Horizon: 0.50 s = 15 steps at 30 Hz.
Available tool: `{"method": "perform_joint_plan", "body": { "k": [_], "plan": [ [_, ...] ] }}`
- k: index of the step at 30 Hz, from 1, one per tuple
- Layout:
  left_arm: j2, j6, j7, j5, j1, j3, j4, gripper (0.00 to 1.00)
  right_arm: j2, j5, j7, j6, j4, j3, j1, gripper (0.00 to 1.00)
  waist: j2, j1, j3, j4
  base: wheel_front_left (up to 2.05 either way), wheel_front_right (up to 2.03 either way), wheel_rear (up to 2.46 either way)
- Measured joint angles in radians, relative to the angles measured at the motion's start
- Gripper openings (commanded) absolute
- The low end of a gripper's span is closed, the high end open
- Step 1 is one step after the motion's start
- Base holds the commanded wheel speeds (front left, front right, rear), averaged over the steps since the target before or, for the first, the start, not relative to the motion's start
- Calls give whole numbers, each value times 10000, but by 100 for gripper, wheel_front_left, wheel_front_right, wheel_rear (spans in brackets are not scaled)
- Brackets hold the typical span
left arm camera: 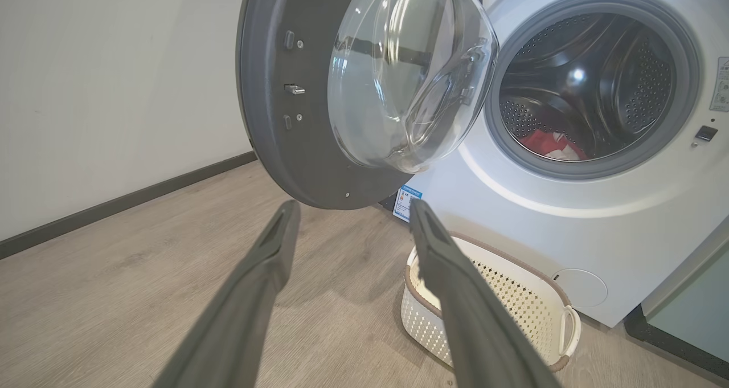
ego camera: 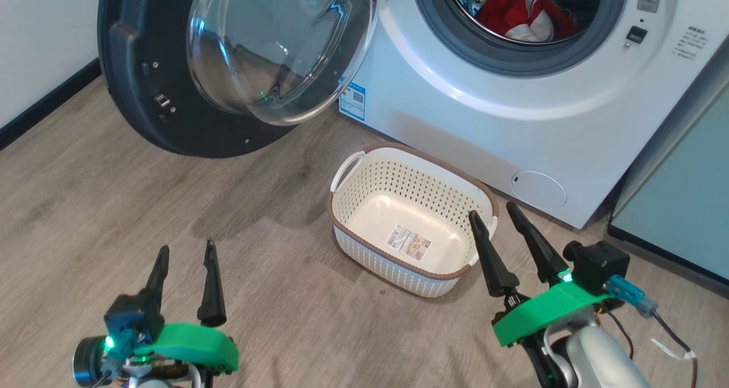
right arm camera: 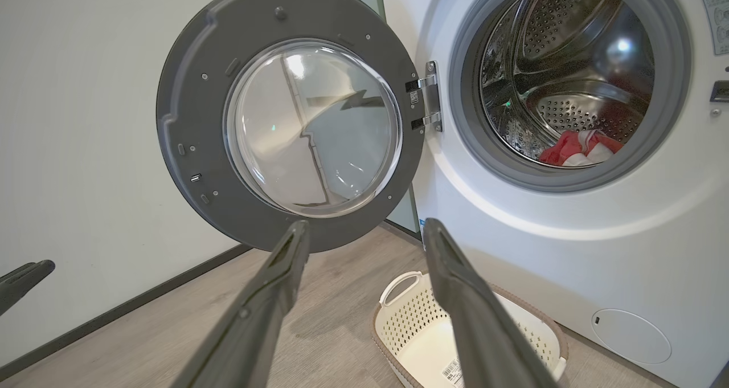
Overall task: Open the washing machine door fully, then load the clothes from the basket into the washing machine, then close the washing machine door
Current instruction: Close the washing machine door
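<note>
The white washing machine (ego camera: pixel 467 109) stands at the back with its round door (ego camera: pixel 148 109) swung wide open to the left. The red and white clothes (ego camera: pixel 527 15) lie inside the drum, seen also as clothes (left arm camera: pixel 549 145) and clothes (right arm camera: pixel 581 148) in the wrist views. On the floor in front sits the cream basket (ego camera: pixel 342 217) with nothing in it but its sticker. My left gripper (ego camera: pixel 186 255) hovers open at the lower left, well clear of the door. My right gripper (ego camera: pixel 492 212) hangs open over the basket's right end, holding nothing.
A pale teal cabinet (ego camera: pixel 678 205) stands right of the washer. A white wall with a dark skirting board (ego camera: pixel 45 103) runs along the left. Wood floor (ego camera: pixel 273 319) stretches between me and the basket. The door's glass bowl (ego camera: pixel 279 46) bulges toward me.
</note>
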Motion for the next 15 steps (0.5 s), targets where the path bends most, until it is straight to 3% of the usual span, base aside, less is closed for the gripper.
{"method": "perform_joint_plan", "body": {
  "k": [5,6,7,8,15],
  "plan": [
    [0,-6,0,-4,0,-2,6,100,0,0,0,0,-6,-50,7,100,0,0,-40,-23,0,0,0],
    [0,-6,0,-54,0,-2,4,79,0,-2,0,0,-10,-50,8,100,0,0,-41,-24,0,0,0],
    [0,-6,0,-111,0,-2,4,36,0,-2,0,0,-12,-52,8,100,0,0,-41,-23,0,0,0],
    [0,-6,0,-161,0,-8,-8,0,0,-10,0,0,-15,-54,13,100,0,0,-33,-17,0,0,0],
    [0,-6,0,-270,-5,21,-295,0,0,-153,0,0,-121,-161,25,100,0,0,122,84,0,0,0]
  ]
}}
